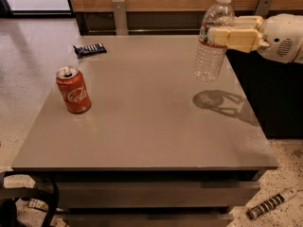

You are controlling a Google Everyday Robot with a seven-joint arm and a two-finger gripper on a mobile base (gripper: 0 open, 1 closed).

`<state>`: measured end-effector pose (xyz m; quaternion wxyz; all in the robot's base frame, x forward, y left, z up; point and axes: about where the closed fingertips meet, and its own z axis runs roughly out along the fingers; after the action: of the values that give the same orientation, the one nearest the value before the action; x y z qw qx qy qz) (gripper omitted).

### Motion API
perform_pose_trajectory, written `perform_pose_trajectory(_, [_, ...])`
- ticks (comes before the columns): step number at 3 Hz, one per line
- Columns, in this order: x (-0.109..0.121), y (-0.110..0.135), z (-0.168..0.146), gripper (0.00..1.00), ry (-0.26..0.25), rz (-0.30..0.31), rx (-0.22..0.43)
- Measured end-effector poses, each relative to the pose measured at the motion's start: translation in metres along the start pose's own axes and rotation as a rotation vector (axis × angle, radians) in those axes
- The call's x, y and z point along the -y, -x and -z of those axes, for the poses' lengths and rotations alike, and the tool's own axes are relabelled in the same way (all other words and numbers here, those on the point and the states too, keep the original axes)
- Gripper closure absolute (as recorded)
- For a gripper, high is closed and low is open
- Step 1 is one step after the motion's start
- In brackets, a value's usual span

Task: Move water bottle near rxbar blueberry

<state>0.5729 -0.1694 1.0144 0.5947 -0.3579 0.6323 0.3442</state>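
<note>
The water bottle is a clear ribbed bottle with a white cap, held in the air above the right part of the grey table, tilted slightly. My gripper comes in from the right and is shut on the bottle's label band. Its cream fingers wrap the bottle's upper part. The bottle's shadow lies on the table below. The rxbar blueberry, a flat dark blue bar, lies at the table's far left corner, well away from the bottle.
A red soda can stands upright on the left side of the table. A wooden bench with metal posts runs behind the table. A striped rod lies on the floor at the lower right.
</note>
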Motion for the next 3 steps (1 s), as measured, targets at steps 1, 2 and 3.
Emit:
perform_pose_trajectory(1, [0.035, 0.017, -0.034, 1.0, -0.1, 0.031, -0.003])
perform_pose_trajectory(2, [0.067, 0.023, -0.08, 1.0, -0.143, 0.066, -0.011])
perform_pose_trajectory(3, [0.085, 0.029, -0.132, 1.0, -0.131, 0.109, -0.009])
